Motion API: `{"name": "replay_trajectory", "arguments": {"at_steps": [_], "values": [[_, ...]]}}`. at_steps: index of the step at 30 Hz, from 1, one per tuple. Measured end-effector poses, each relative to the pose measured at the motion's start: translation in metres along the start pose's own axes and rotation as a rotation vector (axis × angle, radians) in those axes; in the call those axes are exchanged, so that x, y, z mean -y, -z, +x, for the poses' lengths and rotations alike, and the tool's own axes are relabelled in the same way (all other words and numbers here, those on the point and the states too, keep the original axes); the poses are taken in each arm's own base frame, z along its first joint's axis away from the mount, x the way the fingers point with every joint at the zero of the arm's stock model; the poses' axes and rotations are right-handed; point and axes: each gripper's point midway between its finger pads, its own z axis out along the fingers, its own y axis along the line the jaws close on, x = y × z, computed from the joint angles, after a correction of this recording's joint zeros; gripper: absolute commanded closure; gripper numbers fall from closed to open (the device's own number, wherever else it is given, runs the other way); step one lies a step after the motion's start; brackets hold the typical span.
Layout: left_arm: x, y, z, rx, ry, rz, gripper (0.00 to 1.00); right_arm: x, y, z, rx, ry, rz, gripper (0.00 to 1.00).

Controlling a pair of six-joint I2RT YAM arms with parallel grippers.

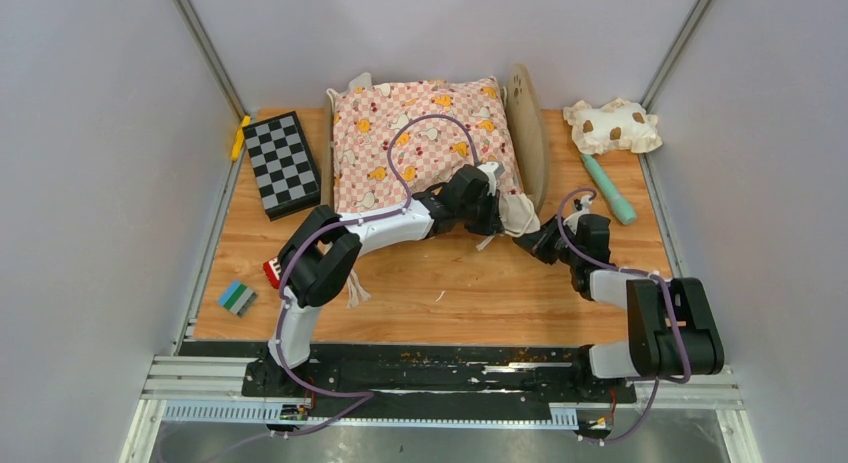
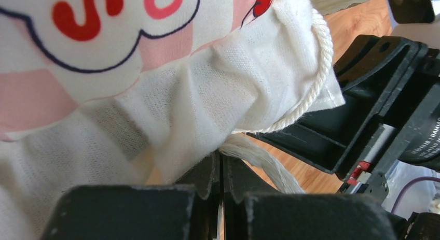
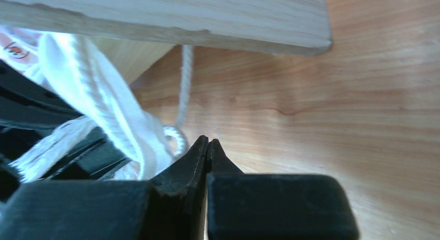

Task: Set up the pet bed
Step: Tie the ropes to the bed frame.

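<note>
The pet bed (image 1: 528, 123) lies at the back of the table with its rounded headboard on the right; a pink checkered cushion (image 1: 420, 143) covers its base. My left gripper (image 1: 500, 215) is at the cushion's near right corner. In the left wrist view its jaws (image 2: 222, 156) are shut with a frayed white tie cord (image 2: 270, 170) coming out at their tips, under the cushion's white ruffle (image 2: 233, 84). My right gripper (image 1: 527, 245) sits just right of it, below the bed's wooden edge (image 3: 207, 17). Its jaws (image 3: 208, 141) are shut; a thin white string (image 3: 184, 84) loops beside the tips.
A black-and-grey checkered board (image 1: 281, 163) and a yellow piece (image 1: 240, 136) lie left of the bed. A cream brown-spotted pillow (image 1: 612, 125) and a teal stick (image 1: 610, 188) lie to its right. A blue-green block (image 1: 237, 297) sits near the front left edge.
</note>
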Motion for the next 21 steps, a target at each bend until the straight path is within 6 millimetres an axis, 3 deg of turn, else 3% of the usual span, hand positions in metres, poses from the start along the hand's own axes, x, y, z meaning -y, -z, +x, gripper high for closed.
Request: {"name": "replay_trajectory", "arguments": {"at_steps": [5, 14, 17, 21], "values": [[0.0, 0.0, 0.0, -0.001, -0.001, -0.001, 1.0, -0.015, 0.005, -0.004, 0.01, 0.007, -0.05, 1.0], [0.0, 0.0, 0.0, -0.001, 0.0, -0.002, 1.0, -0.054, 0.068, -0.037, 0.241, 0.158, -0.036, 1.0], [0.0, 0.0, 0.0, -0.001, 0.0, -0.002, 1.0, -0.052, 0.075, -0.04, 0.273, 0.169, -0.01, 1.0], [-0.001, 0.0, 0.0, -0.001, 0.0, -0.001, 1.0, -0.038, 0.069, -0.039, 0.253, 0.153, 0.054, 1.0]]}}
